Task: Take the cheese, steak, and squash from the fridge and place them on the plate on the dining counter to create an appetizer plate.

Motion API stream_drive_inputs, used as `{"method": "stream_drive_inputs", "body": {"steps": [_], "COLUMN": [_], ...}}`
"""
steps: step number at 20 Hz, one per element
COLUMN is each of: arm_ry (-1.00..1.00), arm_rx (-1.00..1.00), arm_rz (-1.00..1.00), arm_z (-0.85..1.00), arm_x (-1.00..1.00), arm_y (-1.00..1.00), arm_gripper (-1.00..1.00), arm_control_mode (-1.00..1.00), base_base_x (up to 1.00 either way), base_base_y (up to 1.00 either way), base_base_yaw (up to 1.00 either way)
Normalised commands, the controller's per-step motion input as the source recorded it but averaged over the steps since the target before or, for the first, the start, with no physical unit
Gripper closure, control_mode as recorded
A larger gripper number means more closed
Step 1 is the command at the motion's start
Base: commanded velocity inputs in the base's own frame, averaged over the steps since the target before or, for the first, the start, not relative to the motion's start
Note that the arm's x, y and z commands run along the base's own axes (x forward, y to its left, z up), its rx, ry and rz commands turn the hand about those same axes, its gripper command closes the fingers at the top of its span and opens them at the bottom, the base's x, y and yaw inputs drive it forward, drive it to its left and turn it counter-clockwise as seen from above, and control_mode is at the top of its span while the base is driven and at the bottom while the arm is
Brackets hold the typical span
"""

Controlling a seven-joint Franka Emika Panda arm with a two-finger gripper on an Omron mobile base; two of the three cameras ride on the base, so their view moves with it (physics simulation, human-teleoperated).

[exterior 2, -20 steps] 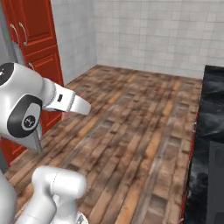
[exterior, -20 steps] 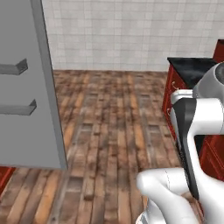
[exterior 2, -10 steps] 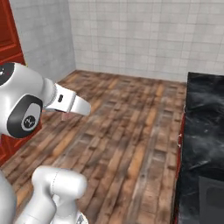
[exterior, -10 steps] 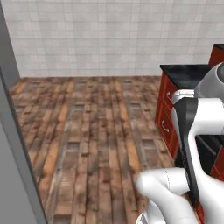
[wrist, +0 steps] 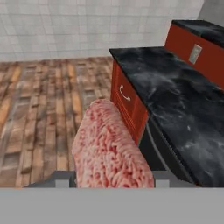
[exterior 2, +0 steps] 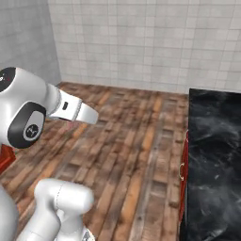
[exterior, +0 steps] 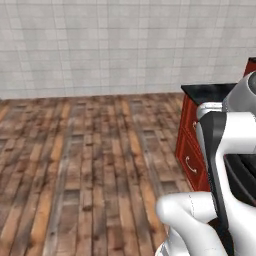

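Observation:
The steak (wrist: 109, 146), a pinkish-red slab with paler streaks, stands up close in the hand view, rising from between the fingers of my gripper (wrist: 111, 180), which is shut on it. The fingertips show on either side of the slab. Beyond it and to the right runs a glossy black marbled counter top (wrist: 175, 98) over red drawers (wrist: 124, 98); I cannot tell whether it is the dining counter. The cheese, squash, fridge and plate are out of view.
The same black counter (exterior: 210, 92) (exterior 2: 214, 155) lies to the right of the arm (exterior: 225, 150). A raised red panel with a wall socket (wrist: 194, 53) stands behind the counter. Open wooden floor (exterior: 90, 160) stretches ahead to a white tiled wall (exterior: 125, 45).
The base has turned right, so the whole scene slid left. The grey fridge door has left the base views, the tall red cabinets have nearly left the right one, and the black counter has grown larger.

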Motion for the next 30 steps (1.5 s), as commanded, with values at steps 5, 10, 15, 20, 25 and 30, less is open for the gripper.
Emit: {"method": "stream_drive_inputs", "body": {"steps": [5, 10, 15, 20, 25, 30], "arm_ry": [0.00, 0.00, 0.00, 0.00, 0.00, 0.00], "arm_rx": [0.00, 0.00, 0.00, 0.00, 0.00, 0.00], "arm_rz": [0.00, 0.00, 0.00, 0.00, 0.00, 0.00], "arm_z": [0.00, 0.00, 0.00, 0.00, 0.00, 0.00], "arm_x": [0.00, 0.00, 0.00, 0.00, 0.00, 0.00], "arm_y": [0.00, 0.00, 0.00, 0.00, 0.00, 0.00], "arm_gripper": [1.00, 1.00, 1.00, 1.00, 1.00, 1.00], "arm_control_mode": [1.00, 1.00, 1.00, 1.00, 1.00, 1.00], "base_base_x": [1.00, 1.00, 1.00, 1.00, 1.00, 0.96], "base_base_y": [0.20, 0.32, 0.52, 0.74, 0.89, 0.90], "base_base_yaw": [-0.22, -0.25, -0.30, -0.41, -0.51, -0.56]}}
